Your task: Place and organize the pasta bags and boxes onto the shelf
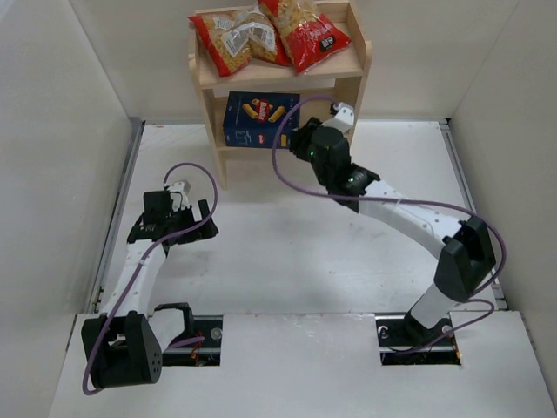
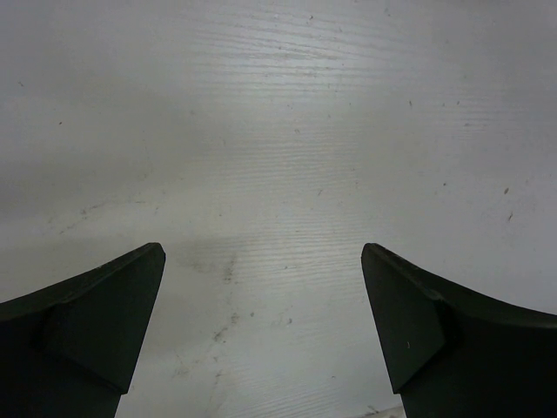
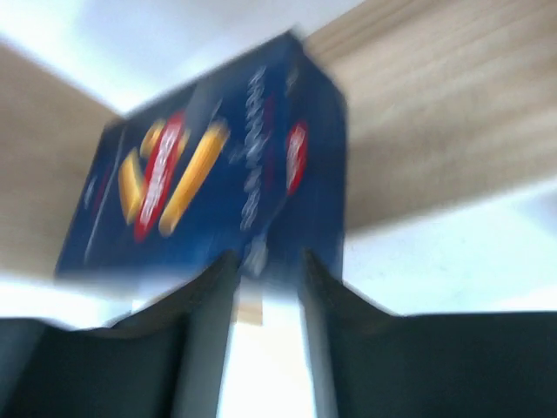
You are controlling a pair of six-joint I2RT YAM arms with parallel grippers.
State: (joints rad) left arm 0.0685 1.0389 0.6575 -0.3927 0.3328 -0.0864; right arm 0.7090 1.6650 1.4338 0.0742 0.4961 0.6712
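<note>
The wooden shelf (image 1: pixel 359 77) stands at the back of the table. Two red pasta bags (image 1: pixel 239 39) (image 1: pixel 306 30) lie side by side on its top tier. The dark blue pasta box (image 1: pixel 254 120) lies flat on the lower tier. My right gripper (image 1: pixel 298 132) is at the box's right edge. In the blurred right wrist view the box (image 3: pixel 209 165) is in the upper left of the frame, and the gripper (image 3: pixel 268 261) has its fingertips narrowly apart, pinching the box's near corner. My left gripper (image 1: pixel 184 193) hangs open and empty over bare table; it also shows in the left wrist view (image 2: pixel 263 252).
White walls enclose the table on the left, back and right. The shelf's right side panel (image 3: pixel 452 104) is close beside the box. A purple cable (image 1: pixel 287 170) loops off the right arm near the shelf.
</note>
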